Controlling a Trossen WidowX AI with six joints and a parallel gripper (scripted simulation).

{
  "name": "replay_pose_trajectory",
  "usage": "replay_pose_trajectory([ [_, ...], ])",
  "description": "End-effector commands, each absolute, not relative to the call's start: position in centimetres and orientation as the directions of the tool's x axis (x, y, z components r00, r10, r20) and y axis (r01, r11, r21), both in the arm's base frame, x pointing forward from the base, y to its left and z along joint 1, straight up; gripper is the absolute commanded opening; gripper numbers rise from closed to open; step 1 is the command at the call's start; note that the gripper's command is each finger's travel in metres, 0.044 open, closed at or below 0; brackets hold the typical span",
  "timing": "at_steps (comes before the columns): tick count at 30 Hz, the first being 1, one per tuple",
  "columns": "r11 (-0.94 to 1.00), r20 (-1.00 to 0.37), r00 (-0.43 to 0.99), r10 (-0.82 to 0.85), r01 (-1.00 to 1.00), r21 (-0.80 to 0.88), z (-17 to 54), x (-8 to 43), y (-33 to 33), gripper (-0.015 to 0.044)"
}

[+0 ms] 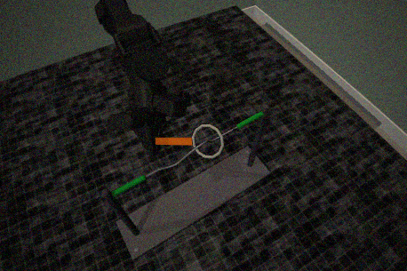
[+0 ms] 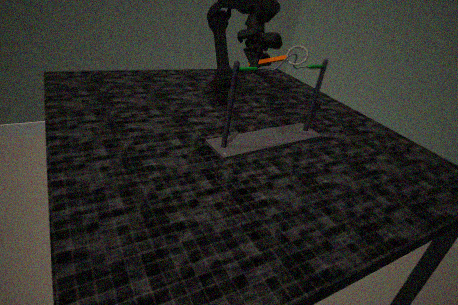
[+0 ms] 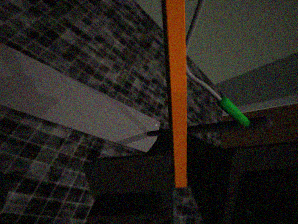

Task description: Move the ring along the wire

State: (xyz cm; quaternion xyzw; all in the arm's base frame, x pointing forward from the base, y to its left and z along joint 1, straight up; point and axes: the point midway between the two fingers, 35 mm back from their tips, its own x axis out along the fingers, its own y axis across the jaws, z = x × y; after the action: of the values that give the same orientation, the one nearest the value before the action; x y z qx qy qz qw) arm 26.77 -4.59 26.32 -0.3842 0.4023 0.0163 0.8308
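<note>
The ring (image 1: 205, 125) (image 2: 298, 45) is pale and stands around the grey wire (image 1: 175, 164) (image 3: 204, 84), between the two green parts and nearer the right one (image 1: 250, 120) (image 2: 315, 67). The left green part (image 1: 129, 186) (image 2: 248, 68) is farther off. The wire crosses inside the ring's outline; whether they touch cannot be told. The orange handle (image 1: 174, 141) (image 2: 273, 59) (image 3: 177, 90) points left from the ring in the top view. My gripper (image 1: 155, 143) (image 2: 255, 63) is shut on the handle's far end, above the table. One green part (image 3: 235, 112) shows right of the handle in the wrist view.
The left post (image 1: 123, 215) (image 2: 230, 106) and right post (image 1: 252, 152) (image 2: 314, 101) stand on a grey base plate (image 1: 195, 192) (image 2: 265, 138). The dark arm (image 1: 142, 50) (image 2: 220, 46) reaches in from behind the wire. The tabletop (image 1: 53, 143) (image 2: 125, 186) is dark and tiled.
</note>
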Motion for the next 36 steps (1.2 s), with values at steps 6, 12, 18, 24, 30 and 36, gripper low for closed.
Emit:
replay_pose_trajectory([
  [6, 0.516, -0.578, 0.730, -0.365, -0.358, -0.778, 27.3, 27.3, -5.9, -0.0150],
  [12, 0.424, -0.527, 0.755, -0.390, -0.360, -0.831, 27.7, 27.6, -6.2, -0.0150],
  [18, 0.371, -0.496, 0.770, -0.402, -0.359, -0.857, 27.6, 27.6, -6.3, -0.0150],
  [24, 0.377, -0.496, 0.771, -0.400, -0.355, -0.855, 27.0, 27.3, -6.1, -0.0150],
  [30, 0.434, -0.520, 0.762, -0.386, -0.347, -0.831, 25.9, 26.8, -5.6, -0.0150],
  [36, 0.522, -0.558, 0.747, -0.361, -0.334, -0.785, 24.4, 26.3, -4.9, -0.0150],
])
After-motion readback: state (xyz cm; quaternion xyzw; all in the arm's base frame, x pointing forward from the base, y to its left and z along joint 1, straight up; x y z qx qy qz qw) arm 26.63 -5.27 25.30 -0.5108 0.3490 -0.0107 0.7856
